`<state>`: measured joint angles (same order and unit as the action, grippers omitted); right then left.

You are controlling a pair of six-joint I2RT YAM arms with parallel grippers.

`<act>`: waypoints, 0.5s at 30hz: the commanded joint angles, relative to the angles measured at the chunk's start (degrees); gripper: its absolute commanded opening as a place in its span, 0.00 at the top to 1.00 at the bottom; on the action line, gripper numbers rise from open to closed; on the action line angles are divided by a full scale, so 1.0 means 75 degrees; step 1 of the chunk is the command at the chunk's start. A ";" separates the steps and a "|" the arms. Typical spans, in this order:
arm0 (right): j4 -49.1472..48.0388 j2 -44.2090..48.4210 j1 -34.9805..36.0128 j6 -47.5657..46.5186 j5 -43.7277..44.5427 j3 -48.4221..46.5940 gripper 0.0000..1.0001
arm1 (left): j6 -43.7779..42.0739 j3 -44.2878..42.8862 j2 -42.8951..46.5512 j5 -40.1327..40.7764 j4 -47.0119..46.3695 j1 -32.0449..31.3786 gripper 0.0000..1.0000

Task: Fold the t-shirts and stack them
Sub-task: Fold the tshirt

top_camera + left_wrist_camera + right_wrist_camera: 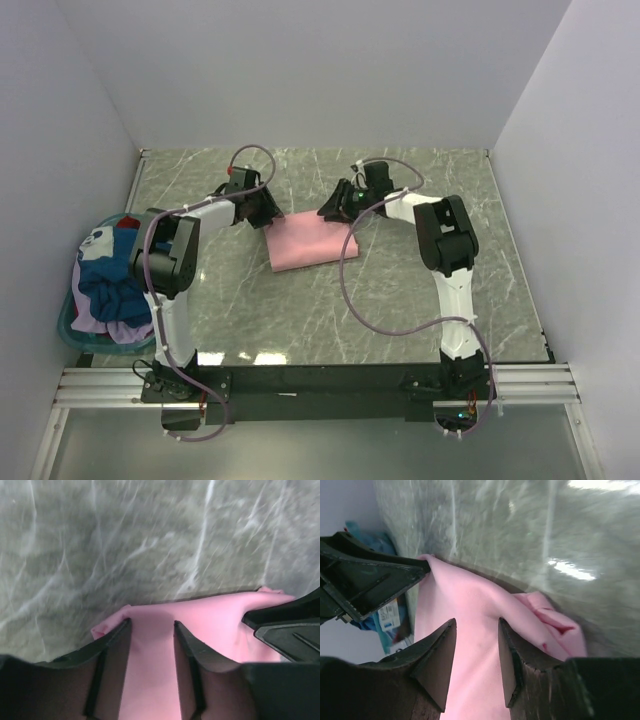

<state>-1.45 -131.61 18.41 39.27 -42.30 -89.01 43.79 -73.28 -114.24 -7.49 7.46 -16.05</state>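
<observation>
The light pink t-shirt [310, 242] lies folded into a rectangle in the middle of the marble table. My left gripper [266, 208] is at its far left corner and my right gripper [336, 208] at its far right corner. In the left wrist view my left gripper [151, 625] is open, its fingers low over the pink cloth [215, 617] at its far edge. In the right wrist view my right gripper [476, 625] is open over the pink cloth [470, 600]. The blue, white and purple t-shirts [108, 285] are bunched in the basket at the left.
The teal plastic basket [68, 322] stands at the table's left edge against the wall. White walls close in the table on the left, back and right. Each gripper shows in the other's wrist view, a short way apart.
</observation>
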 commanded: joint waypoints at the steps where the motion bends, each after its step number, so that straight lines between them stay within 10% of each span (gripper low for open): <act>1: -0.0510 0.0028 -0.0263 0.0296 -0.0125 -0.0249 0.53 | -0.0026 -0.0133 -0.0226 0.0096 -0.0093 0.0101 0.51; 15: -0.1013 0.2629 -0.0171 0.1185 -0.0266 0.1377 0.50 | 0.0370 -0.0555 0.2127 0.0202 0.0833 -0.0226 0.17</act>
<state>-3.53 -118.10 16.01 44.38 -43.11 -81.87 44.56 -75.00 -105.97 -6.66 12.49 -16.05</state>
